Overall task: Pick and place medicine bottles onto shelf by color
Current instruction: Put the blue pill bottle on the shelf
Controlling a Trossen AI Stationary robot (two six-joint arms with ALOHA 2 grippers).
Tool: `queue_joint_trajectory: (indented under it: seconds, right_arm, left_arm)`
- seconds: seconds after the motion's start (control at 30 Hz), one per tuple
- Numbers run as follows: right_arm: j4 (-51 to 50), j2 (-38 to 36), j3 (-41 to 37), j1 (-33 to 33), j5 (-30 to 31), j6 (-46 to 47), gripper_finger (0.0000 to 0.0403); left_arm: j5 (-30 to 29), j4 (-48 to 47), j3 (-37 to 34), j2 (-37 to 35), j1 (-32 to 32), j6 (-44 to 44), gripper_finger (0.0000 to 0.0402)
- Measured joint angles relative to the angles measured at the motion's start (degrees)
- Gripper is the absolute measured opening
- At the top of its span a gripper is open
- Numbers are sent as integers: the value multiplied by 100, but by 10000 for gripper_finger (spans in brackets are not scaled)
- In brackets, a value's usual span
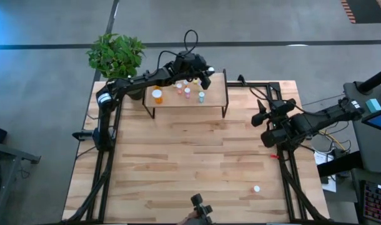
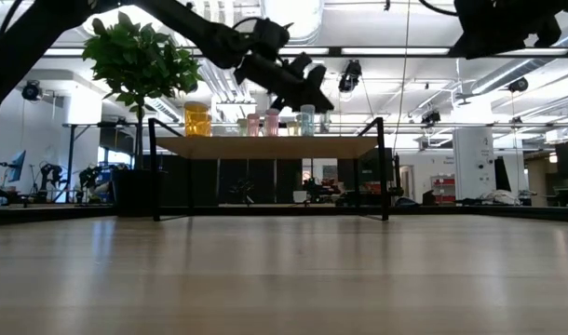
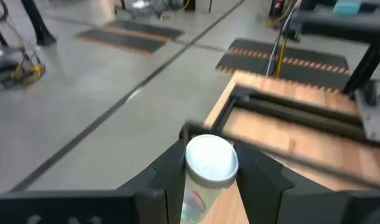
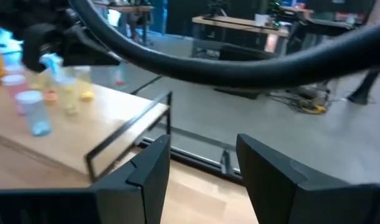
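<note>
The shelf (image 1: 212, 87) stands at the table's far side on thin black legs. On it stand an orange bottle (image 1: 157, 95), two pink bottles (image 1: 178, 87) and a teal bottle (image 1: 201, 97). My left gripper (image 1: 207, 77) reaches over the shelf's far right part, shut on a white-capped bottle (image 3: 210, 163) with a pale body. The low view shows this gripper (image 2: 307, 93) just above the row of bottles. Another white-capped bottle (image 1: 257, 188) sits on the table near the front right. My right gripper (image 4: 202, 168) waits open with nothing between its fingers at the table's right side, above the table. My left gripper pinches the bottle's body just below the white cap (image 3: 199, 186), one finger (image 3: 168, 177) on each side. The fingers come nearly level from the table's left. The bottle stands upright over the shelf board. The bottle's own body hides whether its bottom touches the board.
A potted plant (image 1: 115, 53) stands at the table's far left corner beside the shelf. A dark device (image 1: 200, 209) sits at the middle of the near edge. Bare wood (image 1: 190, 156) lies between the shelf and the near edge.
</note>
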Motion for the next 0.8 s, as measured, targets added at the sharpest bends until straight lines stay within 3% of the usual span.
queue_joint_trajectory:
  seconds: [0.27,0.8]
  right_arm:
    - [29,-217,0,-349,-186,-140,173]
    - [36,-285,0,-357,-184,-259,173]
  left_arm:
    - [4,-20,-55,2,2,4,105]
    - [-2,385,-514,2,2,9,105]
